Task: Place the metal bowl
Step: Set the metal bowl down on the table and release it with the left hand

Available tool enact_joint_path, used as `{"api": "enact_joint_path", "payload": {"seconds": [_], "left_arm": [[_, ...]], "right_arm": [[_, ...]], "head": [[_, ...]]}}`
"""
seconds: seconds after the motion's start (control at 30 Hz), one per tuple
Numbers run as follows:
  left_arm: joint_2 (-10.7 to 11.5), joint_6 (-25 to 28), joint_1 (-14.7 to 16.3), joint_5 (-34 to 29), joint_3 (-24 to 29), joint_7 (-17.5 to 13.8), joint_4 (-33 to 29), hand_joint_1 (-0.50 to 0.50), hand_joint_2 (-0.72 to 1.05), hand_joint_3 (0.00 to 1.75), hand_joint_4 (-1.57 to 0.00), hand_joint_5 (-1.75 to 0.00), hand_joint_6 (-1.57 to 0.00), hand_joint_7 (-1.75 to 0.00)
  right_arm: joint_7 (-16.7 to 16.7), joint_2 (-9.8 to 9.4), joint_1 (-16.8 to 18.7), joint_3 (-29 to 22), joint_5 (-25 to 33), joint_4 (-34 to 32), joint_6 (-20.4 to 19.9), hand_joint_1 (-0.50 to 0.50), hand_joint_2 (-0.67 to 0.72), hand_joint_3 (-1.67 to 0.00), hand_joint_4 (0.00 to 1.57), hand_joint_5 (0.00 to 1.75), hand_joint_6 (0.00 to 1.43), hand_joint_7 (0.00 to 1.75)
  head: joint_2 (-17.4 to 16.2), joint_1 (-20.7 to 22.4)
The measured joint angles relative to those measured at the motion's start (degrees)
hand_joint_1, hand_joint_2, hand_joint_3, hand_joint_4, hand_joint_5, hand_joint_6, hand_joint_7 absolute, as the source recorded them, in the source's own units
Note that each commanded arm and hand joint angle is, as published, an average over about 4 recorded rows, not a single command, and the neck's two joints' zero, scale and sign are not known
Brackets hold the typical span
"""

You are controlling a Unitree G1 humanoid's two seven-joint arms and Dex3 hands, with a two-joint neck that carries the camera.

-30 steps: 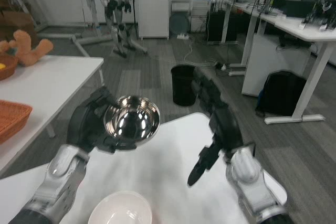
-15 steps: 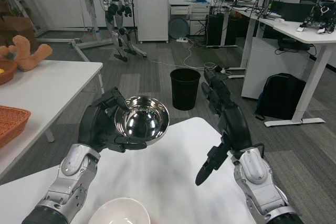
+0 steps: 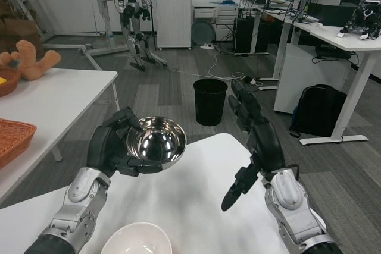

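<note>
White desk in lab room, lower frame. Left hand grips metal bowl, held above desk at centre-left; vs. 0.5 s ago bowl sits slightly lower and further left, so likely descending to placement, not yet set down. Right hand open, holds nothing, centre-right. Count: metal bowl ×1, white bowl ×1 at bottom edge.

- The left hand is up over the table's far edge, its fingers wrapped round the bowl, which tips a little toward the camera.
- The left forearm is silver and slants up from the bottom left.
- The right hand holds nothing. Its fingers are spread and point away, with the thumb hanging down.
- The right forearm comes up from the bottom right.
</note>
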Motion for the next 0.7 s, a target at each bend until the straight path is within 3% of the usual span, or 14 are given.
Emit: {"api": "enact_joint_path", "payload": {"seconds": [0.3,0.7], "left_arm": [[0.0,-0.6,1.1,0.0,1.0,0.0,1.3,0.01,0.34,0.61,-1.46,-1.75,-0.86,-1.68],[0.0,-3.2,2.4,0.0,1.7,-0.6,7.5,0.02,0.34,0.61,-1.46,-1.75,-0.94,-1.68]], "right_arm": [[0.0,0.03,0.0,0.0,0.0,0.0,0.0,-0.42,0.66,0.00,0.00,0.00,0.00,0.00],[0.0,0.21,0.0,0.1,0.0,0.2,0.0,-0.42,0.66,0.00,0.00,0.00,0.00,0.02]], "head": [[-0.3,0.7],[-0.7,1.1]]}}
